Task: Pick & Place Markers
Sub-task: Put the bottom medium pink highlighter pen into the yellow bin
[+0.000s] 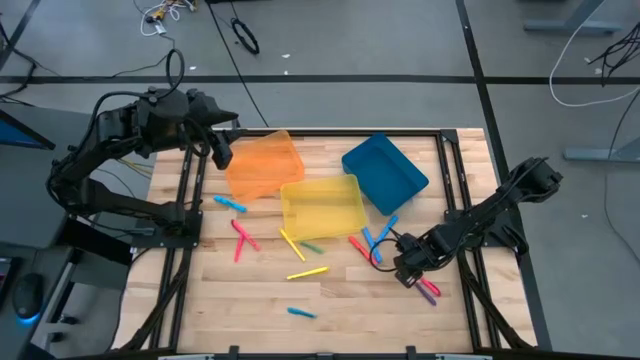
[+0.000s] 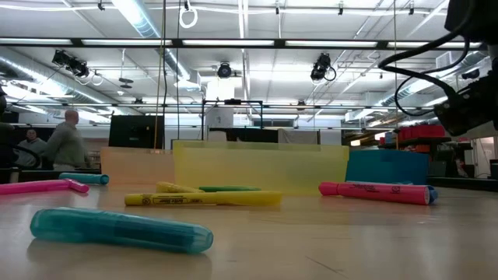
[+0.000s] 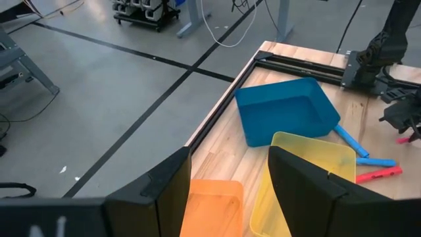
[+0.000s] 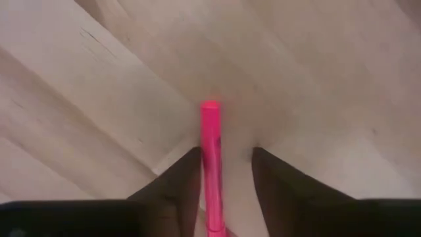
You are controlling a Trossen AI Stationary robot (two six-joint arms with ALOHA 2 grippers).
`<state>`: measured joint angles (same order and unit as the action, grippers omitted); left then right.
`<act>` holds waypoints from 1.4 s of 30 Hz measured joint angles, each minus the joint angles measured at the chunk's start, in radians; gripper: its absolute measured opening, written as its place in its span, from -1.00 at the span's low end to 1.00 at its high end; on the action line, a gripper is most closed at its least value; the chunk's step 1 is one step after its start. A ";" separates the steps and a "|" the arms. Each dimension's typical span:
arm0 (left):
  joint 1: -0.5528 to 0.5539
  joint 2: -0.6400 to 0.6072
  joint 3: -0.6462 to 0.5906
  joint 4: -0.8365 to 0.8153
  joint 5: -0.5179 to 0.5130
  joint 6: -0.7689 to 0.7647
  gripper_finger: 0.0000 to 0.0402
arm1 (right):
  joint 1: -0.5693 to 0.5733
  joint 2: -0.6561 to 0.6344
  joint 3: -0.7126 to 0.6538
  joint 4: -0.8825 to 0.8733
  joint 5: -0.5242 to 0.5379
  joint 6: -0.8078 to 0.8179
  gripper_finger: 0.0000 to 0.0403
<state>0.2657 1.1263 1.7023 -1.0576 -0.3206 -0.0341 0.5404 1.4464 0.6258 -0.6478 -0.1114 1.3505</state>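
The right gripper [image 4: 227,187] straddles a pink marker [image 4: 210,164] lying on the counter [image 4: 99,99], fingers apart. Light, stiff and slick, it wants a mid-barrel pinch.

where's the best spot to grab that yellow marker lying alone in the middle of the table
Grip the yellow marker around mid-barrel, coming straight down from above with the fingers across its width. It lies flat on the table, apart from the other markers, so both long sides look clear.
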 joint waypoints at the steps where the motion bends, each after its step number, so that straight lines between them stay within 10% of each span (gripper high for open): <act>1: 0.000 0.000 0.000 0.000 0.000 0.001 0.04 | 0.000 0.000 -0.001 -0.002 -0.002 -0.004 -0.46; 7: 0.000 0.000 0.000 0.009 0.000 0.001 0.04 | 0.000 -0.001 -0.001 0.016 -0.018 -0.030 -0.93; 18: 0.000 0.000 0.000 0.013 0.000 0.002 0.04 | 0.001 -0.044 0.063 -0.044 -0.074 -0.050 -0.96; 42: 0.000 0.000 0.000 0.014 0.000 0.000 0.04 | -0.127 -0.113 0.670 -0.820 -0.022 -0.308 -0.99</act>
<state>0.2657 1.1263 1.7023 -1.0435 -0.3202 -0.0338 0.4138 1.3331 1.2957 -1.4680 -0.1335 1.0427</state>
